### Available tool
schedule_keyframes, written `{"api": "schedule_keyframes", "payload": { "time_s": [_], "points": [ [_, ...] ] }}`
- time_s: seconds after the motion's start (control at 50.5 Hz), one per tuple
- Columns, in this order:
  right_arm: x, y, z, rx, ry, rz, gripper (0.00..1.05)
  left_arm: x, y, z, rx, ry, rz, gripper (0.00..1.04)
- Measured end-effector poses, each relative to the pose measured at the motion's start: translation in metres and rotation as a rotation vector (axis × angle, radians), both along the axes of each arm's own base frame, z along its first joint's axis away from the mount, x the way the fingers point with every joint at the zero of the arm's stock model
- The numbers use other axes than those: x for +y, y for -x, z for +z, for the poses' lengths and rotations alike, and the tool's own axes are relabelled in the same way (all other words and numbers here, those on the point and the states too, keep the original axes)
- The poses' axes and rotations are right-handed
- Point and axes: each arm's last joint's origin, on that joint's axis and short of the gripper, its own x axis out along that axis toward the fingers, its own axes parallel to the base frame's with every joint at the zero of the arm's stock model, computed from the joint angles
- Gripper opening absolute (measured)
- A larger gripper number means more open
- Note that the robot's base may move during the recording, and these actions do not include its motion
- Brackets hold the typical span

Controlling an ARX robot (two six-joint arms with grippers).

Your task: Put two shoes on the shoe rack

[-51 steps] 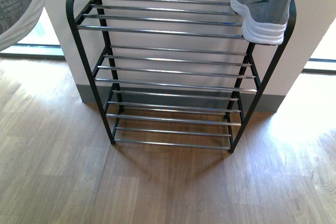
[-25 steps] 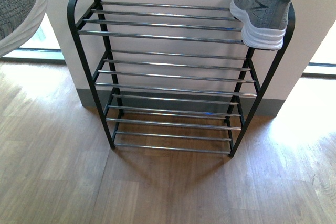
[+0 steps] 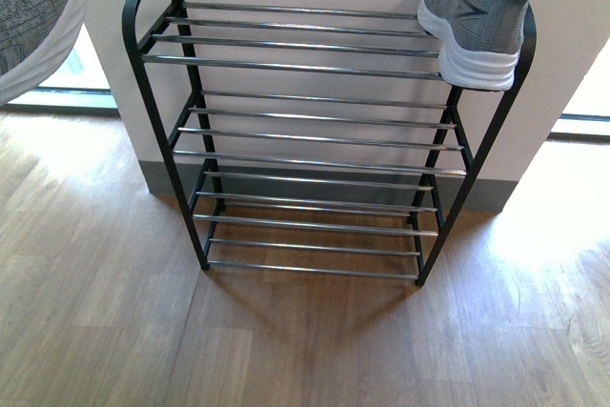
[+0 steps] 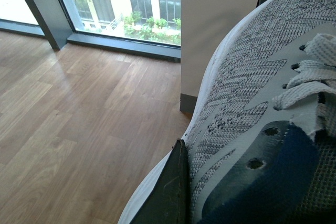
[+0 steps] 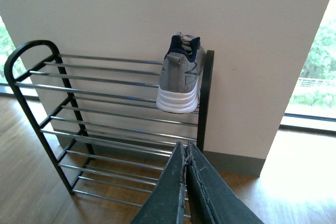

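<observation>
The shoe rack (image 3: pixel 305 69), a black frame with chrome rods, stands against the wall. One grey sneaker (image 3: pixel 479 18) rests on the right end of its top tier, heel toward me; the right wrist view shows the same sneaker (image 5: pixel 181 77) and rack (image 5: pixel 105 82). A second grey sneaker (image 4: pixel 252 108) fills the left wrist view, and my left gripper (image 4: pixel 199 174) is shut on its collar, one dark finger (image 4: pixel 170 192) pressed against the knit side. This held sneaker (image 3: pixel 33 7) shows at the front view's upper left, clear of the rack. My right gripper (image 5: pixel 185 146) is shut and holds nothing, before the rack.
Wooden floor (image 3: pixel 305 340) spreads in front of the rack. A grey skirting (image 3: pixel 496 193) runs along the wall behind it. Floor-level windows (image 4: pixel 131 3) flank the wall section on both sides.
The front view shifted a little, so the rack sits slightly lower in the picture than a second ago. The sneaker on the top tier kept its place. My right gripper has come down a little and just shut.
</observation>
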Motion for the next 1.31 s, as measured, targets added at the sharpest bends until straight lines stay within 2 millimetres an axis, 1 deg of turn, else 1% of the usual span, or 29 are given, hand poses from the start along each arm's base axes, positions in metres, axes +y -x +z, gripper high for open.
{"api": "schedule_keyframes", "payload": {
  "time_s": [0.158,0.198,0.257,0.337,0.594,1.307],
  "points": [
    [0.006,0.009,-0.007,0.0,0.0,0.001,0.01,0.0,0.0,0.0,0.0,0.0,0.0,0.01],
    [0.009,0.012,-0.009,0.002,0.0,-0.024,0.01,0.0,0.0,0.0,0.0,0.0,0.0,0.01],
    [0.015,0.014,-0.01,0.0,0.001,-0.007,0.01,0.0,0.0,0.0,0.0,0.0,0.0,0.01],
    [0.017,0.017,-0.011,-0.003,0.002,0.011,0.01,0.0,0.0,0.0,0.0,0.0,0.0,0.01],
    [0.017,0.025,-0.019,-0.017,0.002,0.003,0.01,0.0,0.0,0.0,0.0,0.0,-0.001,0.01],
    [0.017,0.043,-0.018,-0.029,0.003,0.003,0.01,0.0,0.0,0.0,0.0,0.0,0.0,0.01]
  ]
}}
